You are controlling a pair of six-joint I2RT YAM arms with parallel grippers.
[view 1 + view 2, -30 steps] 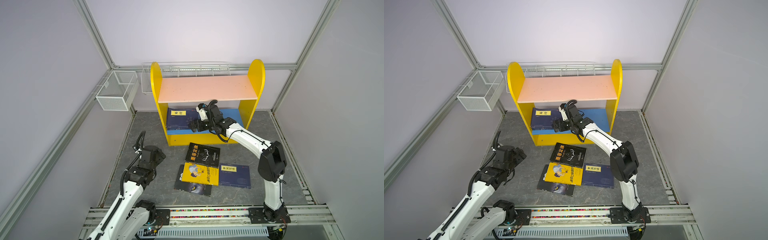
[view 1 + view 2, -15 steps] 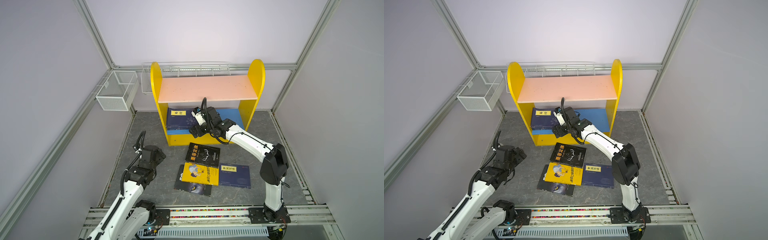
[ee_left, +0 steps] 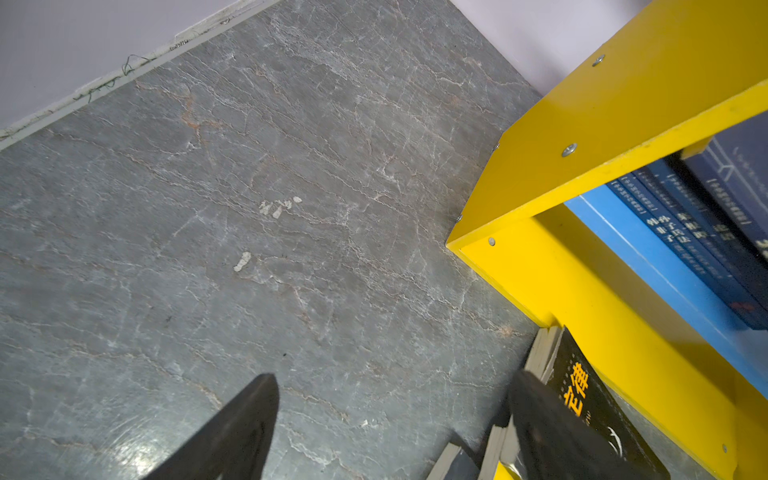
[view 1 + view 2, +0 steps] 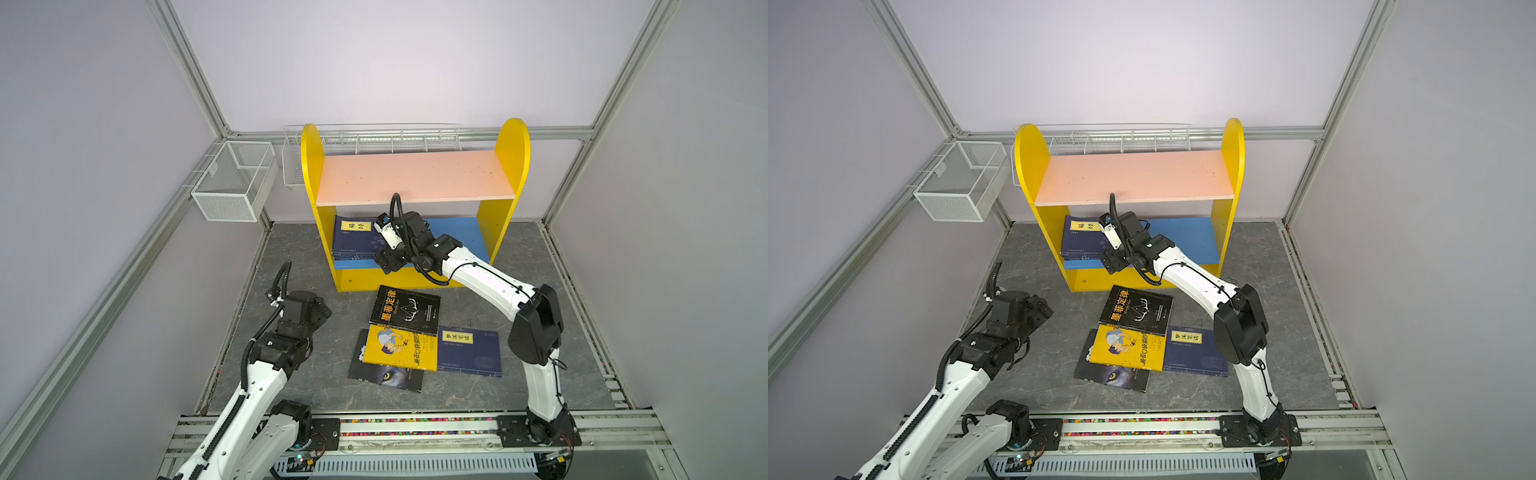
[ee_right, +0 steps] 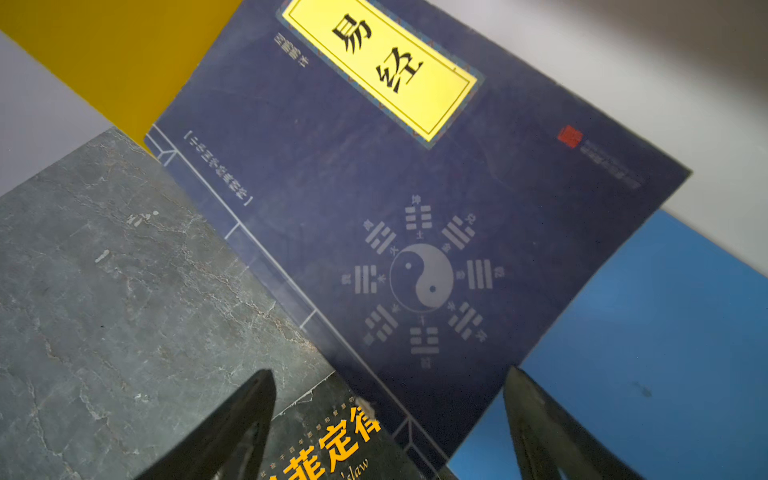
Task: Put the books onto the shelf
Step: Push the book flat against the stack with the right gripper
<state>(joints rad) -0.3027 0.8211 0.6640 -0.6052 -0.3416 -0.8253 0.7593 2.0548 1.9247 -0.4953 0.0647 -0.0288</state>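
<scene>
left jaws and right jaws stood wide, empty. right jaws hung over the shelf's (image 4: 415,176) navy stack (image 4: 351,245); a low pull-back might drag it off.

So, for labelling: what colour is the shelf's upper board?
Pink upper board, clearest in a top view.

The right gripper (image 4: 386,261) has drawn back from deep over the blue lower board (image 4: 461,237) of the shelf (image 4: 513,141). It now hangs at the front edge, further left, by the navy stack's (image 4: 353,243) near corner.
</scene>
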